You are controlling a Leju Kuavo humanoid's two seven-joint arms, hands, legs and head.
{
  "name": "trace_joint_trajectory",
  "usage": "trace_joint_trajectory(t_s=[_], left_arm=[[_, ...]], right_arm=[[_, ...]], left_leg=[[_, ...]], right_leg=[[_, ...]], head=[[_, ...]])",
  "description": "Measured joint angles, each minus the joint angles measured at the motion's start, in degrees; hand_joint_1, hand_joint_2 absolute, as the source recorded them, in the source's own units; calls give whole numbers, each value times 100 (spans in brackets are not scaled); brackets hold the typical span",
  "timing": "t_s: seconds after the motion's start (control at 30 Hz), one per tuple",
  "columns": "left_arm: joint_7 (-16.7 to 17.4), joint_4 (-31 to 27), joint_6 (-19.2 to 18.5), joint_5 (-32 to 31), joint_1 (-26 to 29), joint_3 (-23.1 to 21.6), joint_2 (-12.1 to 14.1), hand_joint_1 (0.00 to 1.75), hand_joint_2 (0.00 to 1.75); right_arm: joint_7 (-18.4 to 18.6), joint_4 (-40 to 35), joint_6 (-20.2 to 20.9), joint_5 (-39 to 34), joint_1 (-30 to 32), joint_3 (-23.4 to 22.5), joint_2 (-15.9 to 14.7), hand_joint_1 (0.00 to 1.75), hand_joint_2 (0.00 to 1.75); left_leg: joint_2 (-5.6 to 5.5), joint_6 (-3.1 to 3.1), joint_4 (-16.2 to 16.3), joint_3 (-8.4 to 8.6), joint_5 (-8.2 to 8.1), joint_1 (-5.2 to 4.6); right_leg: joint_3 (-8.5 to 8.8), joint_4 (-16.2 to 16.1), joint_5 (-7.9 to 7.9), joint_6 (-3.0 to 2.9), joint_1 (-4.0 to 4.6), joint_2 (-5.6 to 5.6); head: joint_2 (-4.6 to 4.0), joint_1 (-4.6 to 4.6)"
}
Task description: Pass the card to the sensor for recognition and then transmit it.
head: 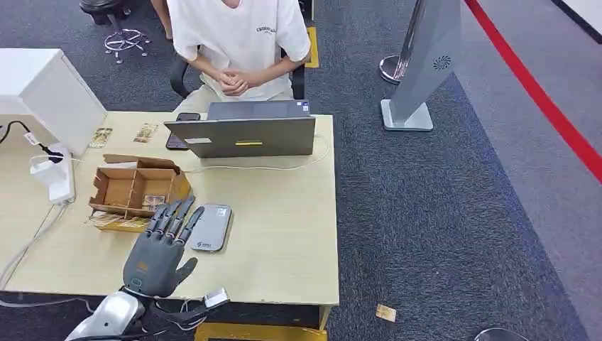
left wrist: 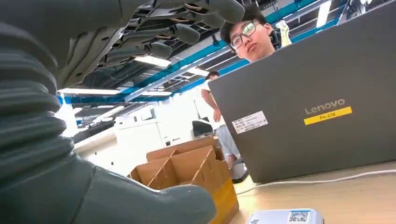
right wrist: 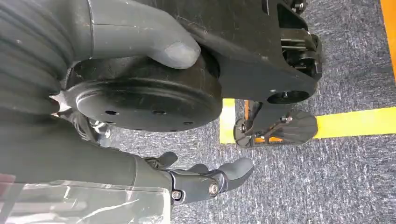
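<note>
Cards sit in the compartments of the cardboard divider box [head: 135, 188] on the desk [head: 284, 241], and a few more lie loose beside its near edge [head: 106, 221] and up by the white housing [head: 101, 137]; I judge the box serves as the supply I am meant to draw from. My left hand [head: 162, 249] hovers over the desk with its fingers [head: 172, 217] stretched forward and a little apart, the tips reaching over the near corner of the box and the edge of the grey card reader [head: 211, 227] just beside it. It holds nothing, and in the left wrist view the fingers are straight and bare above the box. That pose reads to me as an approach to a pick, flat enough to slide down onto a card. The reader lies right next to the box, which I take as deliberate, so a lifted card needs only a short sideways carry to the sensor. My right hand [right wrist: 205, 179] hangs at my side over the carpet, fingers loosely curled and nothing in them, out of the way. A person [head: 238, 35] sits behind the Lenovo laptop [head: 245, 135] with hands clasped, probably the one to receive the card after the scan.
</note>
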Motion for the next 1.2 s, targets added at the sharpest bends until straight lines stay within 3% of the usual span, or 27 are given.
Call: trace_joint_trajectory(t_s=[0.23, 0.67, 1.07, 1.2], left_arm=[[31, 85, 328, -50, 401, 658, -63, 0, 175], [-207, 1317, 1082, -48, 385, 2367, -216, 0, 175], [-575, 2179, 1591, -52, 219, 3274, -236, 0, 175], [-614, 2371, 1657, -116, 55, 3368, -229, 0, 175]], right_arm=[[22, 2, 0, -31, 3, 2, -2, 0, 175], [79, 13, 0, 55, -17, 173, -2, 0, 175], [120, 18, 0, 107, -42, 341, -4, 0, 175], [131, 17, 0, 131, -51, 400, -4, 0, 175]], left_leg=[[1, 0, -1, 0, -1, 0], [1, -1, -1, 0, 0, 2], [-1, -1, -1, 0, 0, 3], [-1, -1, -1, 0, 0, 3]], right_leg=[[-3, 0, -3, -3, 0, 0], [-1, 0, -3, -3, 1, 0], [-12, 0, -4, -4, 3, -5], [-1, 0, -3, -4, 2, -5]], head=[[0, 0], [2, 0], [0, 2], [0, 0]])
